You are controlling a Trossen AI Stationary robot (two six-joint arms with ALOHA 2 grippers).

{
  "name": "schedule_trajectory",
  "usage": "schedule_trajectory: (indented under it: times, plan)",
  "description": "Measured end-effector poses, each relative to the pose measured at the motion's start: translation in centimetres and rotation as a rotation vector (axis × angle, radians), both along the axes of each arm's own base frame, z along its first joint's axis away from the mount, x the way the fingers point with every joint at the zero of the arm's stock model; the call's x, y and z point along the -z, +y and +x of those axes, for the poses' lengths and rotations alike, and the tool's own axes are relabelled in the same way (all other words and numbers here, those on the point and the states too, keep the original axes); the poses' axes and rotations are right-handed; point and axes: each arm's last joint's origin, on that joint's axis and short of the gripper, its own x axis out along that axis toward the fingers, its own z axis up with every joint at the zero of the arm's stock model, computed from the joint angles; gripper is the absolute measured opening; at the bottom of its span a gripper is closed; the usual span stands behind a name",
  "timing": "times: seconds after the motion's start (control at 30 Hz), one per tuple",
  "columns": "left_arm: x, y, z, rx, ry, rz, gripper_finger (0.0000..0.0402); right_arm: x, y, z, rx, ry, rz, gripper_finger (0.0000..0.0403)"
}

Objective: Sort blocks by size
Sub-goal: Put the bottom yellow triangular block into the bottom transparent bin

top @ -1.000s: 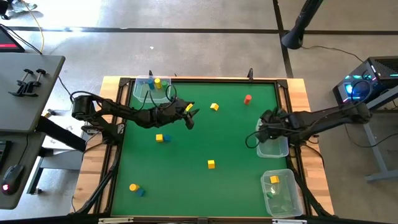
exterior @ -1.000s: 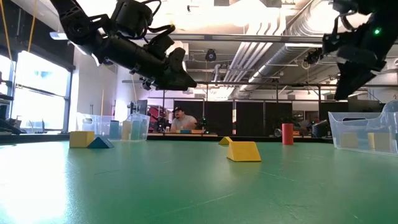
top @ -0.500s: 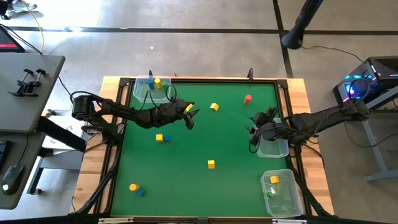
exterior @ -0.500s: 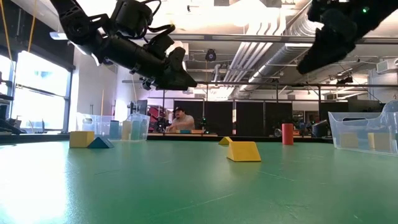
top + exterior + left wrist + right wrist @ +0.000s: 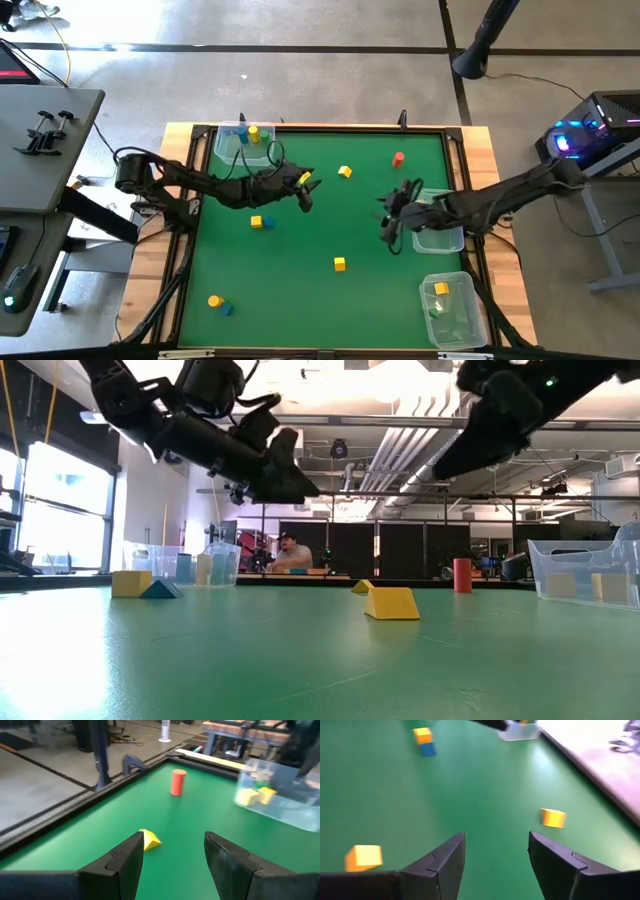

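Note:
Loose blocks lie on the green mat [image 5: 320, 300]: a yellow one [image 5: 345, 172] and a red cylinder [image 5: 398, 158] at the far side, a yellow one beside a blue one [image 5: 258, 221], a yellow one [image 5: 340, 264] in the middle, and a yellow and a blue one [image 5: 218, 303] at the near left. My left gripper [image 5: 308, 190] hangs open and empty above the mat's far left part; its wrist view [image 5: 173, 837] shows a yellow block on the mat beyond the fingers. My right gripper [image 5: 388, 222] is open and empty [image 5: 496, 836], above the mat just left of the right tub [image 5: 440, 232].
Three clear tubs stand at the mat's edges: one at the far left [image 5: 243, 142] with several blocks in it, one at the right, and one at the near right [image 5: 450, 310] holding yellow and green blocks. A raised black frame [image 5: 175, 220] runs around the mat.
My right gripper has gone from above the right tub toward the table's left edge, out over the mat, staying raised and open.

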Motion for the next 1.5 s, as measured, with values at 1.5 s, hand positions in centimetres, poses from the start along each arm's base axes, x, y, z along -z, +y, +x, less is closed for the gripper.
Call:
schedule_trajectory:
  times: [1.5]
  plan:
    - [0.0,-10.5,-0.5,0.226,0.003,0.034,0.0192,8.5,4.5,5.2,-0.114,0.149,0.099,0.0208]
